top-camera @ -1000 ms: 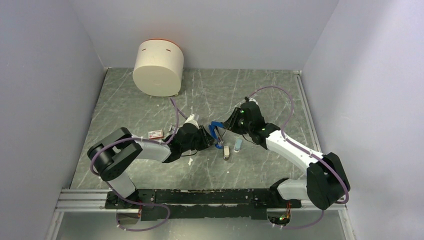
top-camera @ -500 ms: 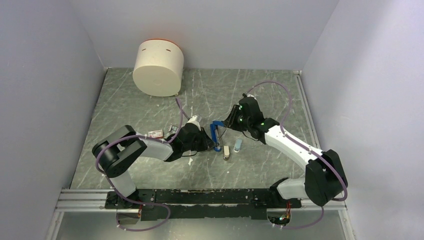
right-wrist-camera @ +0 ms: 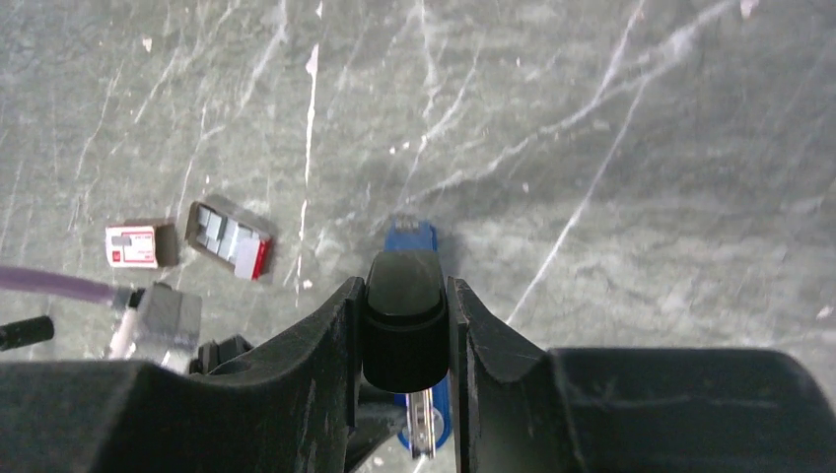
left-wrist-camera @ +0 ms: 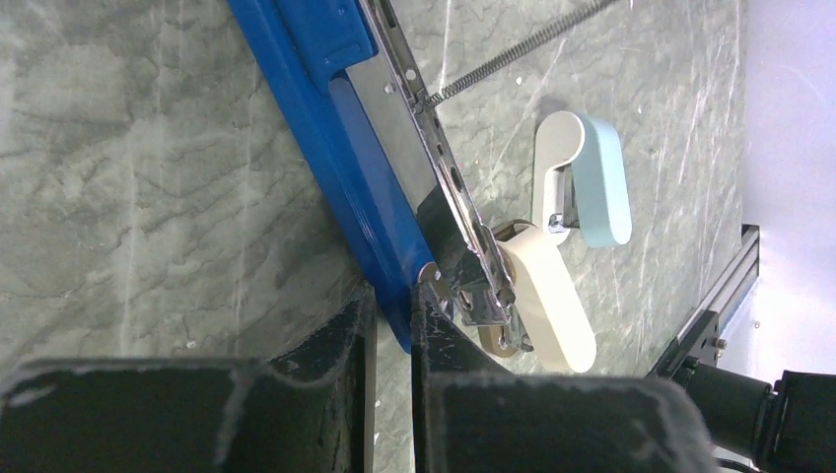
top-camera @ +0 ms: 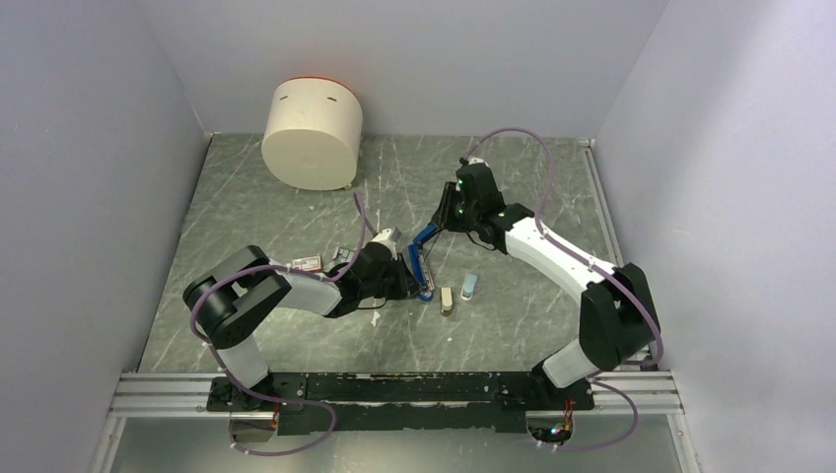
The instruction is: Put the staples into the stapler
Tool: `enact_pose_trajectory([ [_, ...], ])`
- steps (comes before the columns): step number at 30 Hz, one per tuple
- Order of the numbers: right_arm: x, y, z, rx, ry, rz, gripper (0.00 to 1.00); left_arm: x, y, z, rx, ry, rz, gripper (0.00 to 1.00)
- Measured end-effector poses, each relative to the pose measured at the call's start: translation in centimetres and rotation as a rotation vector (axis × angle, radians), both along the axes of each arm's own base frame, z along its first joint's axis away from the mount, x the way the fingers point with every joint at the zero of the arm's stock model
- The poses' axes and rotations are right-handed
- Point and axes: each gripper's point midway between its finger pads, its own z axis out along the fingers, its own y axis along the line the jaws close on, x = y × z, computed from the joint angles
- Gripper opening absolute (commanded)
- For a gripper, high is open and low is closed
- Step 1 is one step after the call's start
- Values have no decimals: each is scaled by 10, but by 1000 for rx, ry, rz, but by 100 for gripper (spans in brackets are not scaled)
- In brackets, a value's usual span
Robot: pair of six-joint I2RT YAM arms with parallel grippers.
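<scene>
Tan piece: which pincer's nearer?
Left. The left pincer clamps the stapler base right beside the tan piece; right pincer holds its raised top arm, farther back.

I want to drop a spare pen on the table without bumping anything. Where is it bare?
Bare: the far stretch between the white drum and the right tool; the near strip between the tan piece and the rail. Crowded: mid-table, where the left tool and right tool clamp the stapler, with the staples box and pale-blue piece close by.
</scene>
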Motion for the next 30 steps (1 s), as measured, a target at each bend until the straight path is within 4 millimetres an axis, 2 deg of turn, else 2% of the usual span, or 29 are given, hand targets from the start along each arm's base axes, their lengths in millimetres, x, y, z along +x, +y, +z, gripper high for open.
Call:
enact_pose_trajectory([
  [6,29,11,5,-47,-38,32,31,-1,-1,-2,-2,-3,-11,5],
  [14,57,26,0,-74,-65,58,35,-7,-1,-3,-12,7,-32,5],
  [30,79,42,-18,-59,-110,91,41,-15,-1,-5,-52,45,-41,5],
])
